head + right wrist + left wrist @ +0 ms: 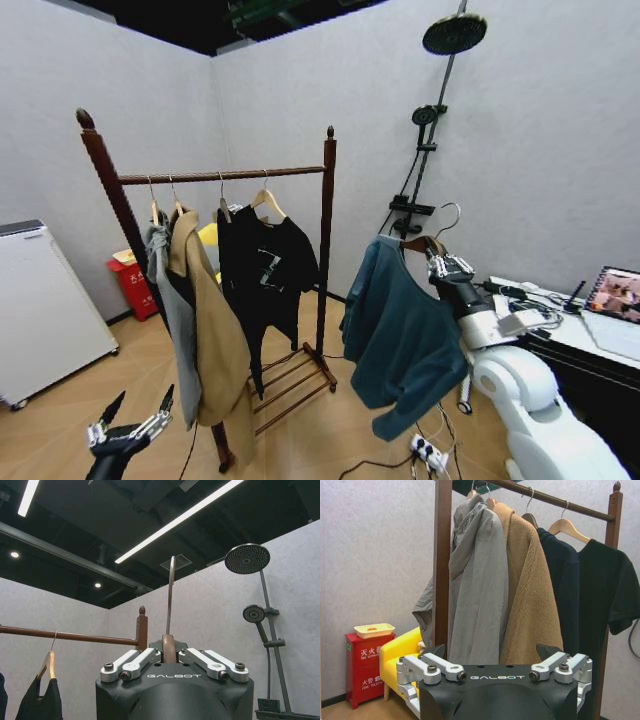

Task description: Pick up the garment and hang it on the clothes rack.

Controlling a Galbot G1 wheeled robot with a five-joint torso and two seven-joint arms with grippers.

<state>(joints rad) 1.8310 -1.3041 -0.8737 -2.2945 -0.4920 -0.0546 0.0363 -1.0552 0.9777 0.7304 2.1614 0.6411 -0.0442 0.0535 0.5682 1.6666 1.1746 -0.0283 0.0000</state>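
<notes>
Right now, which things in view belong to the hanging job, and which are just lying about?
Job:
teal top on its hanger, held by the right claw
rack, bar free near its right post

Not the job:
grey jacket, tan coat, black T-shirt already hung
shower stand
red cabinet
left claw, low, open, idle

Right hand (447, 266) raised and clamped shut; left hand (130, 425) low, fingers spread
</notes>
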